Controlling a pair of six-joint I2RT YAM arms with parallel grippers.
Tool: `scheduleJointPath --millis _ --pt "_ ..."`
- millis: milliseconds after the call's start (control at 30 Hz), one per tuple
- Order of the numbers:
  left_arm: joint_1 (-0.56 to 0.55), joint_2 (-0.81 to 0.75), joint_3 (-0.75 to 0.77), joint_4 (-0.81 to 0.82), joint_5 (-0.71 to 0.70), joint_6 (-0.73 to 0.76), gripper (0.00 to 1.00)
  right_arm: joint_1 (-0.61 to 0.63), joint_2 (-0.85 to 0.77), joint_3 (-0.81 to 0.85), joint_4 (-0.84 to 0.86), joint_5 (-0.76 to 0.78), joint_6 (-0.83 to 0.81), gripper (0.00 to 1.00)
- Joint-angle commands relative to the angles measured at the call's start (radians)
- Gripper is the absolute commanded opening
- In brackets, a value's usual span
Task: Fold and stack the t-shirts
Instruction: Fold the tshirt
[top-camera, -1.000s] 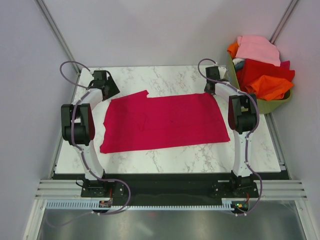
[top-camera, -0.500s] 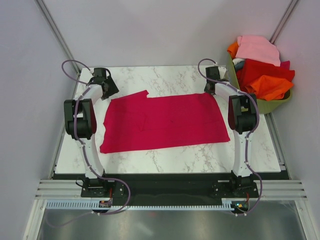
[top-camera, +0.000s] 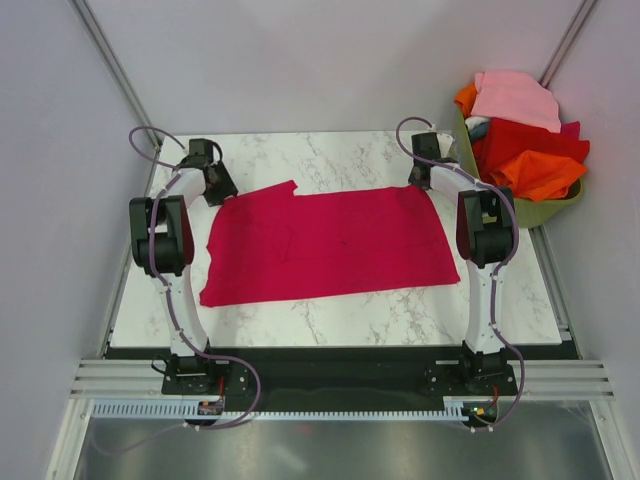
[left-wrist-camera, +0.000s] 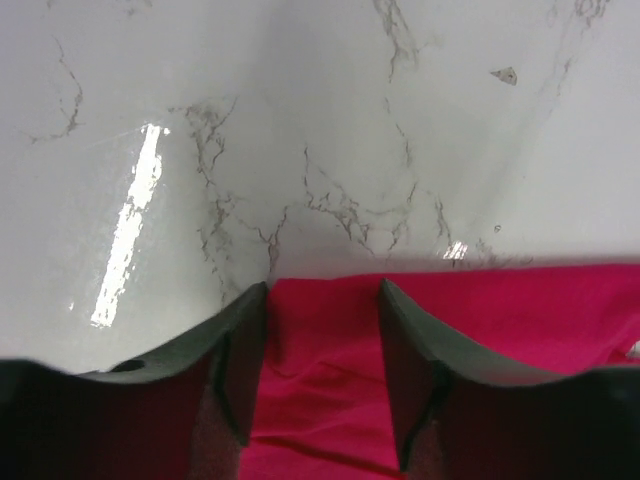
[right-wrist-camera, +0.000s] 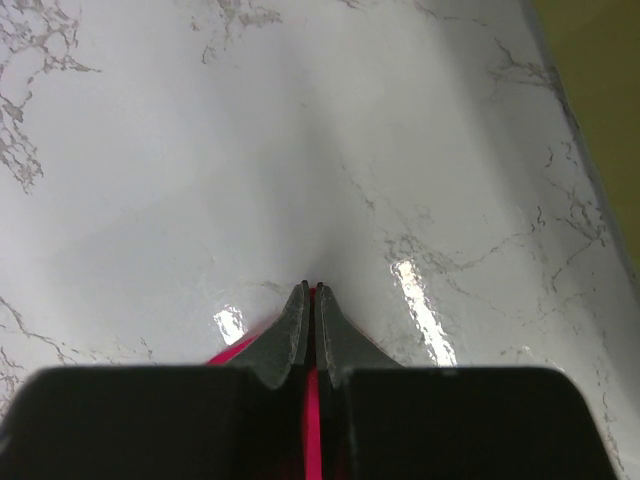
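A crimson t-shirt (top-camera: 325, 245) lies spread flat on the marble table (top-camera: 330, 320). My left gripper (top-camera: 216, 187) is at the shirt's far left corner. In the left wrist view its jaws (left-wrist-camera: 323, 290) stand open astride the cloth's edge, with crimson cloth (left-wrist-camera: 320, 400) lying between the fingers. My right gripper (top-camera: 421, 177) is at the shirt's far right corner. The right wrist view shows that gripper (right-wrist-camera: 312, 288) shut, with a strip of the crimson cloth (right-wrist-camera: 313, 420) pinched between the fingers. Pink (top-camera: 515, 97), red (top-camera: 520, 142) and orange (top-camera: 540, 175) t-shirts are heaped at the back right.
An olive-green basket (top-camera: 548, 212) holding the heaped shirts stands on the table's far right corner, close to my right arm. Its wall (right-wrist-camera: 600, 80) shows at the upper right of the right wrist view. Grey walls enclose the table on three sides.
My left gripper has come down a little, onto the shirt's far left corner. The right arm and the shirt have not moved.
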Motion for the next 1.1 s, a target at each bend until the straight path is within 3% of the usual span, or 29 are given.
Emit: scheduleJointPath --millis 0,167,200,267,400,533,667,767,800,833,900,1067 --pt "0.0 0.009 0.057 -0.012 0.055 -0.009 0.52 -0.001 -0.005 -0.007 -0.001 -0.03 0.013 0.04" --pt "0.001 0.063 0.116 -0.01 0.052 0.004 0.22 0.0 -0.01 -0.012 0.0 -0.031 0.016 0.04" --pt "0.001 0.064 0.116 -0.012 0.049 0.004 0.11 -0.001 -0.013 -0.015 0.0 -0.033 0.016 0.04" --pt "0.0 0.051 0.105 -0.011 0.038 0.001 0.04 -0.003 -0.015 -0.016 0.003 -0.036 0.016 0.04" --pt "-0.002 -0.009 0.058 0.041 -0.019 -0.001 0.02 -0.003 -0.031 -0.025 0.005 -0.045 0.018 0.03" --pt "-0.003 -0.103 -0.08 0.182 -0.002 0.001 0.02 -0.003 -0.059 -0.052 0.023 -0.063 0.019 0.02" --pt "-0.005 -0.149 -0.121 0.218 0.006 0.008 0.03 -0.004 -0.085 -0.085 0.051 -0.08 0.024 0.02" --pt "-0.005 -0.172 -0.121 0.235 0.006 0.008 0.32 -0.006 -0.085 -0.088 0.06 -0.09 0.025 0.02" --pt "-0.011 -0.178 -0.118 0.244 0.006 0.016 0.49 -0.004 -0.085 -0.088 0.062 -0.093 0.025 0.02" --pt "-0.017 -0.182 -0.114 0.252 0.006 0.027 0.55 -0.006 -0.087 -0.088 0.062 -0.094 0.025 0.02" --pt "-0.035 -0.175 -0.096 0.269 0.056 0.081 0.63 -0.007 -0.088 -0.091 0.065 -0.093 0.024 0.02" --pt "-0.097 -0.039 0.071 0.223 0.223 0.186 0.68 -0.007 -0.085 -0.091 0.069 -0.1 0.024 0.02"
